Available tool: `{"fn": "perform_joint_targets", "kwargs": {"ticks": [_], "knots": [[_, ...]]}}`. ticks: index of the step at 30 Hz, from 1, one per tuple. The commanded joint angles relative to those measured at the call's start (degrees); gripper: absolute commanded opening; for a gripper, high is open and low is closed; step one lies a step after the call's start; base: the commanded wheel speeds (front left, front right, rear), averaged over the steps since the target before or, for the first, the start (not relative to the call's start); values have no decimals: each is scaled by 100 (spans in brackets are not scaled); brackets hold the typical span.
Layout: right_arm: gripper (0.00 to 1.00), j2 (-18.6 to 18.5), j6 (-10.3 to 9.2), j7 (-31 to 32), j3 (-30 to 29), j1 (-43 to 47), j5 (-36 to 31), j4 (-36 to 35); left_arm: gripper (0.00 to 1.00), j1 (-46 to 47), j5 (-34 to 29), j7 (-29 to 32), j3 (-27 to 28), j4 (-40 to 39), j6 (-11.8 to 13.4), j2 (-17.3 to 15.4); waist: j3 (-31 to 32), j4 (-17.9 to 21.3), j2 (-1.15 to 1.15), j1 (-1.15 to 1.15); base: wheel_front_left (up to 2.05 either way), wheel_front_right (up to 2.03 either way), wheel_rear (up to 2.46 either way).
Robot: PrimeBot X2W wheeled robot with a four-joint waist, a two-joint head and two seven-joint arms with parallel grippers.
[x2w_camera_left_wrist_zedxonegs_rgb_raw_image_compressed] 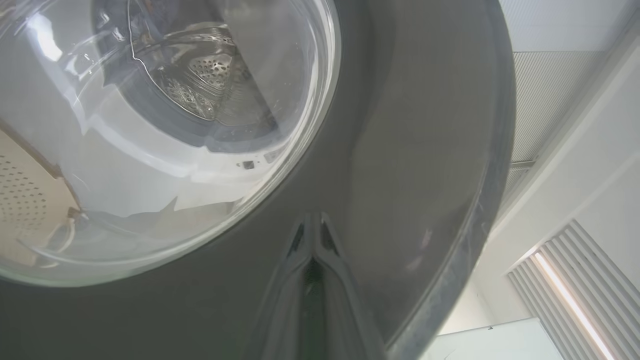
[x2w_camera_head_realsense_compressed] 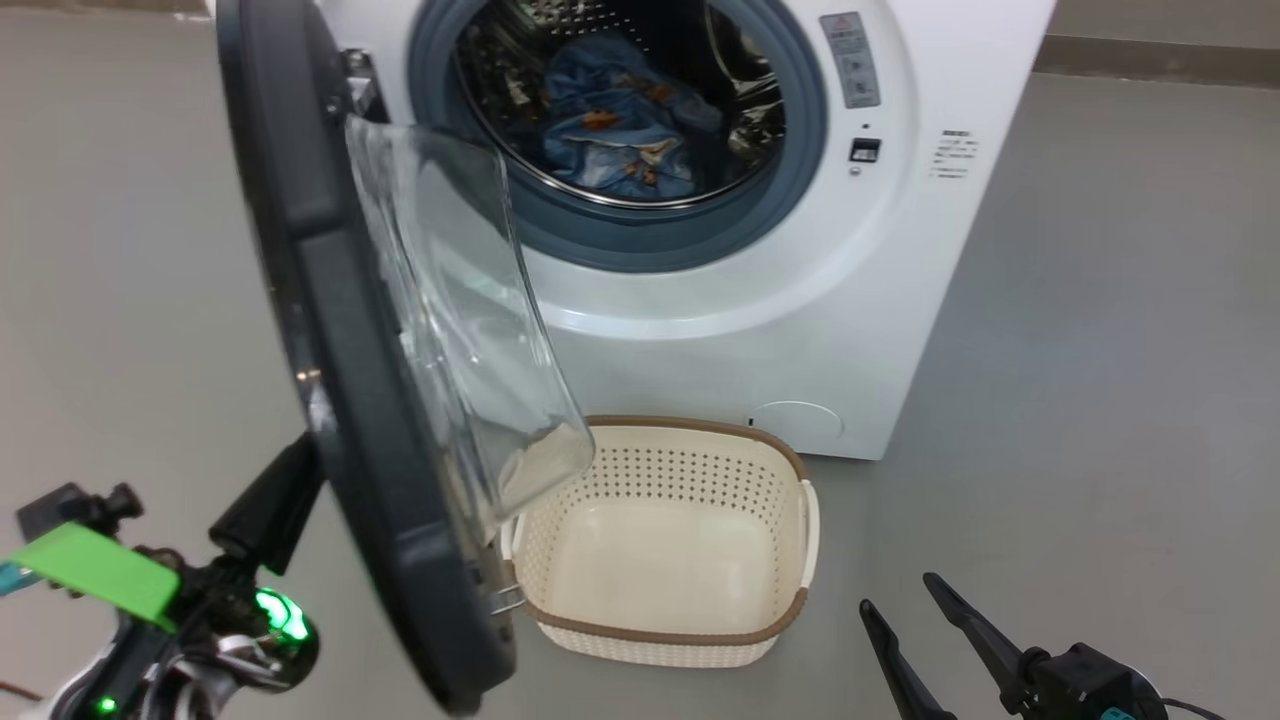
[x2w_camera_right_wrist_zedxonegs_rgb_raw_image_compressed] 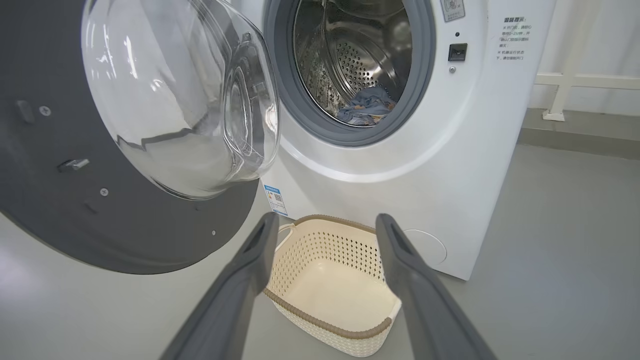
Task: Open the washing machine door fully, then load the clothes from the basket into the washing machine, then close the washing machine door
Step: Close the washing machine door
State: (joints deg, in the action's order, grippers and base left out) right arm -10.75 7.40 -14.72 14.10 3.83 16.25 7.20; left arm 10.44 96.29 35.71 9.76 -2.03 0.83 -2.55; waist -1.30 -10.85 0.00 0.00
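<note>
- The left claw [x2w_camera_left_wrist_zedxonegs_rgb_raw_image_compressed: 312,225] is closed, its two dark fingers pinched together into one blunt tip. It grips nothing. The tip rests against the glossy outer face of the washing machine door [x2w_camera_head_realsense_compressed: 340,400], low on the dark ring beside the glass.
- That looks like a pushing pose, since a closed tip can lean on a flat panel without slipping into a gap.
- The right claw [x2w_camera_right_wrist_zedxonegs_rgb_raw_image_compressed: 326,222] hangs low at the robot's right with its fingers spread wide and nothing between them. It is well apart from the door, probably parked out of the door's swing.
- The door stands partly open, nearly edge-on to the head view, and its clear glass bowl [x2w_camera_head_realsense_compressed: 470,330] bulges toward the washing machine [x2w_camera_head_realsense_compressed: 760,330].
- The clothes [x2w_camera_head_realsense_compressed: 620,130], blue with orange prints, lie in a heap at the bottom of the steel drum [x2w_camera_right_wrist_zedxonegs_rgb_raw_image_compressed: 360,55], behind the grey gasket [x2w_camera_head_realsense_compressed: 800,130]. So the loading appears to be done.
- The basket [x2w_camera_head_realsense_compressed: 740,630] sits empty on the floor [x2w_camera_head_realsense_compressed: 1100,350] just in front of the machine, below the opening. That is a short reach from the drum.
- Closing the door is what remains. Its lower edge overlaps the basket's left side in the head view, and I cannot tell whether they touch.
</note>
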Motion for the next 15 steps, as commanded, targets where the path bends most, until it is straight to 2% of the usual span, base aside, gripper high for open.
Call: {"fn": "perform_joint_targets", "kwargs": {"ticks": [1, 15], "knots": [[100, -16, 9, -28, 89, -6, -32, -126, 0, 98, 133, -70, -37, -274, -34, -35, -9, 138, 0, 0, 0, 0, 0], [100, -29, 9, -28, 42, -34, -49, -163, 0, 518, 350, -835, -648, 190, -337, -33, -42, 485, 0, 0, 0, 0, 0]]}}
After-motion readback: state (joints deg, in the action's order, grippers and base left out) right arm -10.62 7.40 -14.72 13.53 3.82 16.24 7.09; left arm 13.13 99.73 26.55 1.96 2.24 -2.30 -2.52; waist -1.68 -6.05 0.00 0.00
